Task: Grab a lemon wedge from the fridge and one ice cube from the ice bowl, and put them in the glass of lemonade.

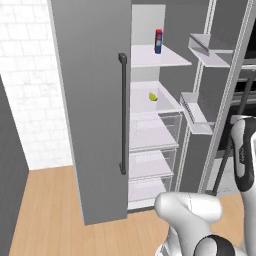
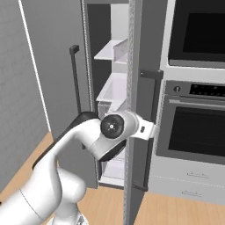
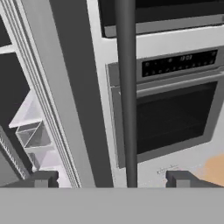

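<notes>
The grey fridge [image 1: 90, 100] has its left door shut and its right door [image 2: 132, 88] swung open. Inside, the small yellow lemon wedge [image 1: 153, 97] lies on the middle white shelf. My gripper [image 3: 113, 180] is open at the open door's dark bar handle [image 3: 126, 87]. The bar runs between my two fingertips [image 3: 43, 179], and neither tip touches it. My white wrist [image 2: 143, 129] sits against the door's edge. The glass of lemonade and the ice bowl are out of view.
A blue-and-red can [image 1: 158, 41] stands on the fridge's upper shelf. Clear drawers [image 1: 150, 135] fill the lower fridge. The black wall oven [image 2: 197, 127] stands close behind the open door, with drawers [image 2: 193, 176] below it. A white tiled wall [image 1: 25, 75] is to the left.
</notes>
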### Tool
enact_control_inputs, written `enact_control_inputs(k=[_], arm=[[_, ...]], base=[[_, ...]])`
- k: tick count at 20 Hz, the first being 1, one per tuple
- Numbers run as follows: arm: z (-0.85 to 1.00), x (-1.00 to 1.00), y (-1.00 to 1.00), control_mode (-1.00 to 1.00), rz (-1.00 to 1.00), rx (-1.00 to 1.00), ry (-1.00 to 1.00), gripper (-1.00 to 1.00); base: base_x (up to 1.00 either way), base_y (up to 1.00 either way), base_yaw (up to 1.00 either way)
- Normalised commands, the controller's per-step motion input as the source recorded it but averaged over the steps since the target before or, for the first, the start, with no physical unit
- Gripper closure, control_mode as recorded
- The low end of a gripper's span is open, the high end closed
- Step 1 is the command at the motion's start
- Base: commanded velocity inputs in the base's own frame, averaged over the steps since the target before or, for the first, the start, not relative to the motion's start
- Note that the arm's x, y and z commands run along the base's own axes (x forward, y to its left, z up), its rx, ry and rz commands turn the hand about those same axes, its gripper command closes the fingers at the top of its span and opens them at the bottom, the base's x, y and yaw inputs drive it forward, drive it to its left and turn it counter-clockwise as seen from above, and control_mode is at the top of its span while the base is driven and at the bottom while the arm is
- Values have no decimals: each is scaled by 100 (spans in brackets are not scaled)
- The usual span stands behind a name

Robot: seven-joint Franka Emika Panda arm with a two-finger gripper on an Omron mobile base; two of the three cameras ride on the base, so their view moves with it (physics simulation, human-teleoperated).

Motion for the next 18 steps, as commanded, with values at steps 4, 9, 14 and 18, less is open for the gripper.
enact_control_inputs(k=[4, 9, 14, 18], arm=[[95, -27, 50, -100, 19, -1, 1, -100], [38, 5, 80, -100, 7, -9, 23, -100], [4, 2, 85, -100, 0, -18, 21, -100], [-16, 54, 40, -100, -11, -26, 8, -100]], base=[[0, 0, 0], [0, 0, 0], [0, 0, 0], [0, 0, 0]])
